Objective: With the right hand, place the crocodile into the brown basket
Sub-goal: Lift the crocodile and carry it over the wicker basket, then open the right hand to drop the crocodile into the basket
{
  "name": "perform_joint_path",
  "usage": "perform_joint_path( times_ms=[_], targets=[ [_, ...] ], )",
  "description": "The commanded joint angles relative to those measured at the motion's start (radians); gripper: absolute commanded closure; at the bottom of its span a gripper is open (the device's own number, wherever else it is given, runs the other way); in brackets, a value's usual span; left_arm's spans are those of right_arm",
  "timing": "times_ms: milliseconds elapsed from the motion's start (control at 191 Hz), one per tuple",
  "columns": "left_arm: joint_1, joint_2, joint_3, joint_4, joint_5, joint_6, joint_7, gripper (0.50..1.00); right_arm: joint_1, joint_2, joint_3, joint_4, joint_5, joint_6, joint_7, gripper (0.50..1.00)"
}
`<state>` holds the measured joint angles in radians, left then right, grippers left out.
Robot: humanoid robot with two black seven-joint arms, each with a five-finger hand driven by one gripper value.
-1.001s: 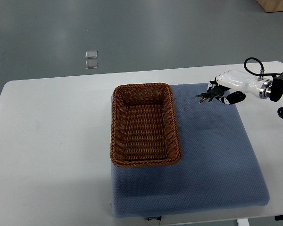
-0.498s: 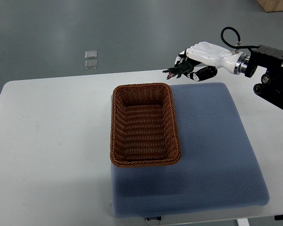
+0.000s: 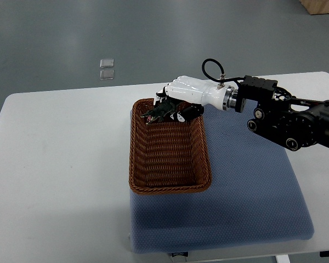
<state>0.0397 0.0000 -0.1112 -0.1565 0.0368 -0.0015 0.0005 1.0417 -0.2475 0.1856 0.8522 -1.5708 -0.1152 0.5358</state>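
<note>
A brown wicker basket [image 3: 170, 183] stands on the left part of a blue-grey mat [image 3: 252, 203]. My right hand [image 3: 172, 107], white with black fingertips, hangs over the basket's far end, its arm reaching in from the right edge. Its fingers are curled around a small dark green crocodile [image 3: 159, 113], whose snout points left above the basket's inside. The basket holds nothing else that I can see. My left arm does not show.
The mat lies on a white table [image 3: 55, 164]. Two small clear squares [image 3: 106, 69] lie on the grey floor beyond the table. A wooden box corner [image 3: 321, 5] shows at the top right.
The right hand has carried the crocodile leftward, from above the mat's far right corner to over the far end of the basket, and the black forearm has come further into view.
</note>
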Motion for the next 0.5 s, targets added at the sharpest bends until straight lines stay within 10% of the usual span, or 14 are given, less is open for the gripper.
perform_joint_path(
  times_ms=[0,493],
  targets=[
    [0.0,0.0,-0.001,0.0,0.0,0.0,0.001,0.5,-0.015,0.005,-0.017,-0.008,-0.006,-0.003,0.0,1.0],
    [0.0,0.0,0.001,0.0,0.0,0.0,-0.001,0.5,-0.038,0.005,-0.017,-0.013,-0.006,-0.064,0.0,0.681]
  ],
)
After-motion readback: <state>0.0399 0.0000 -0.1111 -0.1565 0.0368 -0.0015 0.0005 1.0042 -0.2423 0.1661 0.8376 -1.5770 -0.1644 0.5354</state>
